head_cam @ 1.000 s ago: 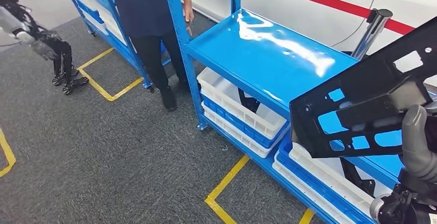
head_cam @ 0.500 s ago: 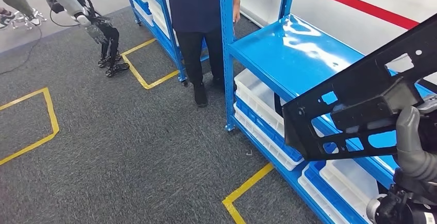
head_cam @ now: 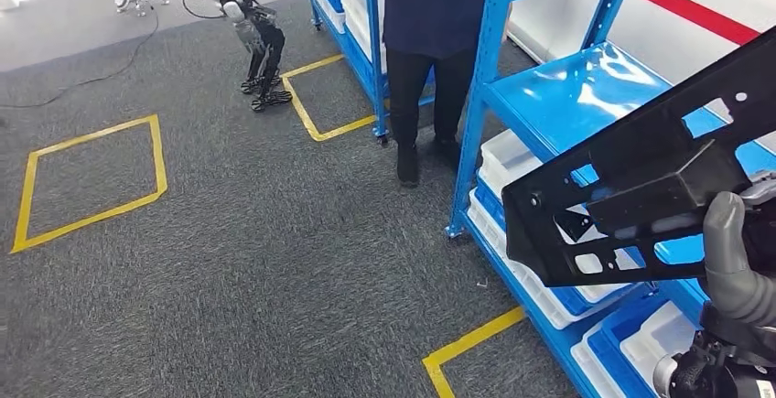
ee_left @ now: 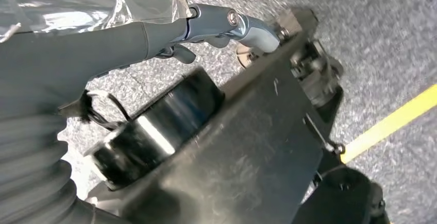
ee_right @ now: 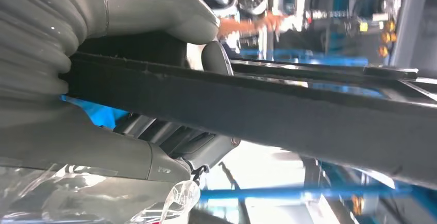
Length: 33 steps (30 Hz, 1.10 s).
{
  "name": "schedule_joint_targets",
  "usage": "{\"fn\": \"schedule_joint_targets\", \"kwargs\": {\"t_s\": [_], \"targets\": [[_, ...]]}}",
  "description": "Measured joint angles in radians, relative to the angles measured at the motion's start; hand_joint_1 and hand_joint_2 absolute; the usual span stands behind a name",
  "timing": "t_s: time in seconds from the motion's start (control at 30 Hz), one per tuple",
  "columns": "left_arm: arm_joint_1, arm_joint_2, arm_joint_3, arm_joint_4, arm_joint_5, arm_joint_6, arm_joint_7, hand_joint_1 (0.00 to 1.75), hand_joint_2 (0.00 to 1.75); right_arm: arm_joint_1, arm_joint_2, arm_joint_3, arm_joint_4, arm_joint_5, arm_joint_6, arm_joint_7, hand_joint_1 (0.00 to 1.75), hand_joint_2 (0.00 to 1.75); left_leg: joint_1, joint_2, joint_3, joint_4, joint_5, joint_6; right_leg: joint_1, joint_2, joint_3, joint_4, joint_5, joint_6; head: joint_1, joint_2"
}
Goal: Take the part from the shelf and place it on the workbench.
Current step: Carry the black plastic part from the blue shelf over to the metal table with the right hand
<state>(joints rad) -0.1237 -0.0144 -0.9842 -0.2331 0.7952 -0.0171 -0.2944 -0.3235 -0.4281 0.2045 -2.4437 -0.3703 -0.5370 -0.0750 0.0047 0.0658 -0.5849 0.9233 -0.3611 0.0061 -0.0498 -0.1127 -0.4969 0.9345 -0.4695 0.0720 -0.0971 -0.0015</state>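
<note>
The part, a flat black plate with cut-out windows, is hanging tilted in the air in front of the blue shelf, held up at the right of the head view. The shelf is standing on grey carpet marked with yellow tape lines, and white bins are sitting on its lower level. A person in dark clothes is standing beside the shelf's upright. The right hand is gripping the part's lower edge, its grey thumb pressing on the plate. The left hand is hanging over the carpet; whether its fingers are apart or curled I cannot tell.
</note>
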Motion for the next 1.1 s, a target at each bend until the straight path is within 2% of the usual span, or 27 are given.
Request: {"fn": "schedule_joint_targets", "kwargs": {"t_s": [0.03, 0.1, 0.17, 0.2, 0.23, 0.27, 0.3, 0.33, 0.37, 0.4, 0.43, 0.47, 0.5, 0.53, 0.57, 0.6, 0.67, 0.73, 0.77, 0.8, 0.83, 0.9, 0.93, 0.97, 1.03, 1.07, 1.1], "targets": [[0.002, 0.001, 0.000, 0.000, -0.001, 0.000, 0.002, 0.00, 1.75, 0.003, 0.000, -0.001, 0.000, -0.003, 0.000, -0.002, 1.75, 1.75, 0.000, -0.013, 0.001, -0.003, 0.002, 0.010, -0.003, -0.001, 0.005, -0.002, -0.004, 0.007, 0.000, 0.000], [0.005, 0.002, 0.000, 0.000, -0.003, 0.001, 0.005, 0.00, 1.75, 0.010, 0.000, -0.003, 0.000, -0.009, 0.002, -0.007, 1.75, 1.75, 0.001, -0.038, 0.008, -0.011, 0.006, 0.032, -0.007, 0.036, -0.011, 0.047, -0.042, 0.008, 0.001, 0.000], [0.004, 0.003, -0.001, 0.000, -0.005, 0.001, 0.007, 0.00, 1.75, 0.016, 0.000, -0.005, 0.001, -0.015, 0.004, -0.011, 1.75, 1.75, -0.003, -0.063, 0.012, -0.013, 0.005, 0.050, 0.000, 0.090, -0.084, 0.195, -0.115, -0.001, 0.001, 0.000], [0.002, 0.002, -0.001, 0.000, -0.005, 0.001, 0.007, 0.00, 1.75, 0.021, 0.000, -0.006, 0.001, -0.017, 0.004, -0.013, 1.75, 1.75, -0.007, -0.077, 0.013, -0.013, 0.004, 0.056, 0.005, 0.102, -0.127, 0.274, -0.143, -0.006, 0.001, 0.000], [0.002, 0.002, -0.002, 0.000, -0.005, 0.001, 0.008, 0.00, 1.75, 0.026, 0.000, -0.007, 0.002, -0.020, 0.005, -0.014, 1.75, 1.75, -0.011, -0.093, 0.015, -0.013, 0.003, 0.058, 0.010, 0.108, -0.159, 0.326, -0.152, -0.009, 0.001, 0.000], [0.003, 0.001, -0.003, 0.000, -0.006, 0.001, 0.009, 0.00, 1.75, 0.030, 0.000, -0.008, 0.003, -0.023, 0.006, -0.014, 1.75, 1.75, -0.014, -0.110, 0.018, -0.012, 0.002, 0.059, 0.014, 0.110, -0.172, 0.336, -0.139, -0.012, 0.001, 0.000], [0.004, 0.001, -0.004, 0.000, -0.006, 0.001, 0.011, 0.00, 1.75, 0.033, 0.000, -0.009, 0.003, -0.025, 0.007, -0.015, 1.75, 1.75, -0.016, -0.126, 0.021, -0.010, 0.000, 0.059, 0.016, 0.114, -0.163, 0.301, -0.106, -0.016, 0.001, 0.000], [0.005, 0.001, -0.005, 0.000, -0.007, 0.001, 0.014, 0.00, 1.75, 0.034, 0.000, -0.010, 0.004, -0.027, 0.008, -0.015, 1.75, 1.75, -0.017, -0.143, 0.024, -0.007, -0.002, 0.058, 0.016, 0.127, -0.137, 0.233, -0.062, -0.019, 0.001, 0.000], [0.004, 0.001, -0.005, 0.000, -0.008, 0.001, 0.017, 0.00, 1.75, 0.034, 0.000, -0.011, 0.005, -0.028, 0.009, -0.016, 1.75, 1.75, -0.019, -0.158, 0.024, -0.001, -0.006, 0.055, 0.014, 0.153, -0.108, 0.155, -0.023, -0.020, 0.001, 0.000], [0.003, 0.001, -0.005, 0.000, -0.008, 0.001, 0.018, 0.00, 1.75, 0.035, 0.000, -0.012, 0.005, -0.028, 0.010, -0.016, 1.75, 1.75, -0.021, -0.172, 0.021, 0.006, -0.010, 0.052, 0.011, 0.173, -0.084, 0.093, 0.006, -0.022, 0.001, 0.000], [0.003, 0.001, -0.005, 0.000, -0.009, 0.001, 0.020, 0.00, 1.75, 0.036, 0.000, -0.012, 0.005, -0.029, 0.012, -0.017, 1.75, 1.75, -0.022, -0.184, 0.016, 0.012, -0.014, 0.048, 0.010, 0.188, -0.070, 0.055, 0.022, -0.023, 0.001, 0.000], [0.003, 0.001, -0.005, 0.000, -0.010, 0.001, 0.020, 0.00, 1.75, 0.036, 0.000, -0.013, 0.006, -0.030, 0.013, -0.017, 1.75, 1.75, -0.023, -0.196, 0.011, 0.015, -0.015, 0.046, 0.011, 0.191, -0.066, 0.041, 0.025, -0.027, 0.000, 0.000], [0.005, 0.001, -0.006, 0.000, -0.010, 0.001, 0.020, 0.00, 1.75, 0.036, 0.000, -0.014, 0.007, -0.031, 0.013, -0.017, 1.75, 1.75, -0.021, -0.206, 0.007, 0.016, -0.015, 0.044, 0.013, 0.177, -0.066, 0.042, 0.026, -0.032, 0.000, 0.000], [0.008, 0.001, -0.006, 0.000, -0.011, 0.001, 0.021, 0.00, 1.75, 0.035, 0.000, -0.014, 0.008, -0.033, 0.014, -0.017, 1.75, 1.75, -0.019, -0.206, 0.003, 0.019, -0.017, 0.041, 0.015, 0.164, -0.064, 0.042, 0.026, -0.037, 0.000, 0.000], [0.010, 0.001, -0.007, 0.000, -0.012, 0.001, 0.021, 0.00, 1.75, 0.034, 0.001, -0.015, 0.009, -0.034, 0.014, -0.017, 1.75, 1.75, -0.019, -0.189, -0.004, 0.034, -0.025, 0.036, 0.016, 0.151, -0.062, 0.041, 0.026, -0.042, 0.000, 0.000], [0.010, 0.001, -0.009, 0.000, -0.013, 0.001, 0.022, 0.00, 1.75, 0.033, 0.001, -0.016, 0.009, -0.035, 0.014, -0.016, 1.75, 1.75, -0.018, -0.160, -0.021, 0.070, -0.044, 0.030, 0.017, 0.139, -0.060, 0.040, 0.025, -0.046, 0.000, 0.000], [0.007, 0.001, -0.012, 0.000, -0.015, 0.001, 0.022, 0.00, 1.75, 0.034, 0.000, -0.016, 0.009, -0.038, 0.014, -0.016, 1.75, 1.75, -0.016, -0.097, -0.084, 0.202, -0.106, 0.018, 0.020, 0.115, -0.056, 0.040, 0.021, -0.051, -0.001, 0.000], [0.002, 0.001, -0.014, 0.000, -0.016, 0.001, 0.022, 0.00, 1.75, 0.034, 0.000, -0.016, 0.009, -0.040, 0.014, -0.016, 1.75, 1.75, -0.011, -0.079, -0.148, 0.330, -0.153, 0.014, 0.024, 0.089, -0.053, 0.040, 0.017, -0.053, -0.001, 0.000], [0.001, 0.001, -0.014, 0.000, -0.016, 0.001, 0.022, 0.00, 1.75, 0.034, 0.000, -0.016, 0.009, -0.042, 0.014, -0.016, 1.75, 1.75, -0.011, -0.077, -0.157, 0.344, -0.152, 0.016, 0.025, 0.076, -0.051, 0.040, 0.014, -0.054, -0.001, 0.000], [0.001, 0.001, -0.015, 0.000, -0.016, 0.001, 0.022, 0.00, 1.75, 0.034, 0.000, -0.016, 0.009, -0.043, 0.014, -0.016, 1.75, 1.75, -0.012, -0.075, -0.141, 0.312, -0.131, 0.022, 0.027, 0.064, -0.048, 0.040, 0.012, -0.054, -0.001, 0.000], [0.002, 0.001, -0.017, 0.000, -0.016, 0.002, 0.022, 0.00, 1.75, 0.033, 0.000, -0.017, 0.009, -0.045, 0.014, -0.016, 1.75, 1.75, -0.017, -0.065, -0.104, 0.242, -0.097, 0.031, 0.028, 0.052, -0.045, 0.039, 0.010, -0.054, -0.001, 0.000], [0.003, 0.001, -0.020, 0.000, -0.016, 0.005, 0.022, 0.00, 1.75, 0.032, 0.000, -0.017, 0.009, -0.047, 0.014, -0.015, 1.75, 1.75, -0.036, -0.012, -0.020, 0.078, -0.041, 0.055, 0.030, 0.030, -0.037, 0.033, 0.007, -0.052, 0.000, 0.000], [0.002, 0.002, -0.021, 0.000, -0.015, 0.006, 0.021, 0.00, 1.75, 0.032, 0.000, -0.017, 0.009, -0.048, 0.014, -0.015, 1.75, 1.75, -0.046, 0.011, 0.005, 0.027, -0.028, 0.065, 0.028, 0.020, -0.034, 0.028, 0.007, -0.050, 0.000, 0.000], [0.002, 0.002, -0.022, 0.000, -0.015, 0.007, 0.020, 0.00, 1.75, 0.032, 0.000, -0.018, 0.010, -0.050, 0.015, -0.015, 1.75, 1.75, -0.053, 0.024, 0.015, 0.002, -0.026, 0.072, 0.027, 0.008, -0.030, 0.023, 0.007, -0.047, 0.000, 0.000], [0.002, 0.003, -0.023, 0.000, -0.012, 0.010, 0.019, 0.00, 1.75, 0.032, 0.000, -0.018, 0.012, -0.054, 0.016, -0.015, 1.75, 1.75, -0.055, 0.003, 0.024, -0.013, -0.020, 0.080, 0.024, -0.012, -0.021, 0.013, 0.004, -0.038, -0.001, 0.000], [0.004, 0.003, -0.023, 0.000, -0.010, 0.011, 0.019, 0.00, 1.75, 0.032, 0.000, -0.019, 0.013, -0.056, 0.016, -0.015, 1.75, 1.75, -0.052, -0.011, 0.036, -0.027, -0.013, 0.082, 0.024, -0.005, -0.016, 0.015, 0.000, -0.034, 0.000, 0.000], [0.005, 0.003, -0.023, 0.000, -0.008, 0.014, 0.020, 0.00, 1.75, 0.032, 0.000, -0.019, 0.014, -0.057, 0.016, -0.015, 1.75, 1.75, -0.047, -0.025, 0.049, -0.041, -0.007, 0.084, 0.025, 0.019, -0.019, 0.033, -0.014, -0.033, 0.000, 0.000]]}}
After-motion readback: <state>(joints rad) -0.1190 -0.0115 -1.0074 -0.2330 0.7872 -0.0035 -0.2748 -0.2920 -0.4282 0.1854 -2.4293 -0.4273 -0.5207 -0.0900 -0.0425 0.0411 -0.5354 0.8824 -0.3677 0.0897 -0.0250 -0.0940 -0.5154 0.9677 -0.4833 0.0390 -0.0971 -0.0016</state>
